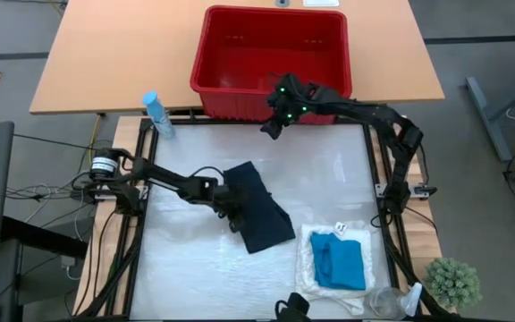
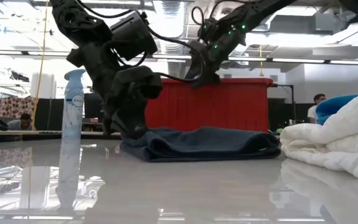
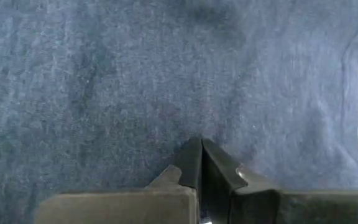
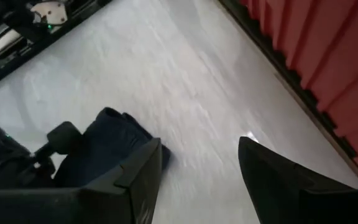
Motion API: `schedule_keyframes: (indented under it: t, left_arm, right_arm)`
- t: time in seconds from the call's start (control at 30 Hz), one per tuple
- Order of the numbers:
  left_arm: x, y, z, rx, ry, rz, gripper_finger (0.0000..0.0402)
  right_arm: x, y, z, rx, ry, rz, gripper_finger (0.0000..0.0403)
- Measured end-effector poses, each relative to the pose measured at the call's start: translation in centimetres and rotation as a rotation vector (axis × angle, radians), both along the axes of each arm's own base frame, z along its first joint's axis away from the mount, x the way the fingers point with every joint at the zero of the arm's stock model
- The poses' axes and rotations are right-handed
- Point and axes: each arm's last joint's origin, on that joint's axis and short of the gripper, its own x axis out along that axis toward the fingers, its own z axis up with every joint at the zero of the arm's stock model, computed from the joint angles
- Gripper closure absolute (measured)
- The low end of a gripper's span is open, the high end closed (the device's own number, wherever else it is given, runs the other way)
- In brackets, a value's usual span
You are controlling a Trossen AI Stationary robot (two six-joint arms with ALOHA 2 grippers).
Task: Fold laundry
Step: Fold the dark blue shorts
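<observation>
Navy garment [image 1: 259, 211] mid-table, edges clear

No readable text, label, brand or number anywhere. The spray bottle [image 2: 73, 134] carries a label, print too small to make out.

- The left gripper [image 1: 232, 215] covers part of the dark garment [image 1: 259, 210], so any pinched fold is hidden.
- The blue garment [image 1: 341, 262] hides the white cloth's [image 1: 308, 259] middle.
- Beside the white cloth, a clear bottle [image 1: 392, 302] is cut off.
</observation>
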Motion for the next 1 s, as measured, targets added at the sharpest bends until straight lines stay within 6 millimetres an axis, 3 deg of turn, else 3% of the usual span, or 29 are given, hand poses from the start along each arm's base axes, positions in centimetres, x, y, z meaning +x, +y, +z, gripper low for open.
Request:
schedule_keyframes:
  t: [0.2, 0.47, 0.63, 0.77, 0.9, 1.0]
  left_arm:
    - [-2.0, 0.9, -0.2, 0.073, 0.189, -0.137, 0.0401]
    - [-4.7, 3.1, 1.1, 0.216, 0.427, -0.207, 0.0401]
    - [-4.1, 3.9, 3.2, 0.449, 0.514, -0.393, 0.0401]
    - [-2.7, 4.2, 5.1, 0.571, 0.485, -0.506, 0.0401]
    - [-1.7, 4.7, 7.7, 0.661, 0.466, -0.332, 0.0401]
    - [-0.7, 5.5, 9.3, 0.681, 0.300, -0.083, 0.0401]
  right_arm:
    - [-0.3, 0.8, 0.0, 0.028, 0.056, -0.020, 0.0168]
    - [1.9, 2.4, -3.2, 0.017, 0.154, 0.120, 0.0168]
    - [3.5, 3.0, -5.4, 0.017, 0.175, 0.165, 0.0168]
    - [4.0, 2.8, -5.7, 0.012, 0.148, 0.156, 0.0168]
    - [3.8, 2.3, -5.6, 0.006, 0.143, 0.147, 0.0168]
    - [3.0, 1.7, -5.1, 0.021, 0.145, 0.136, 0.0168]
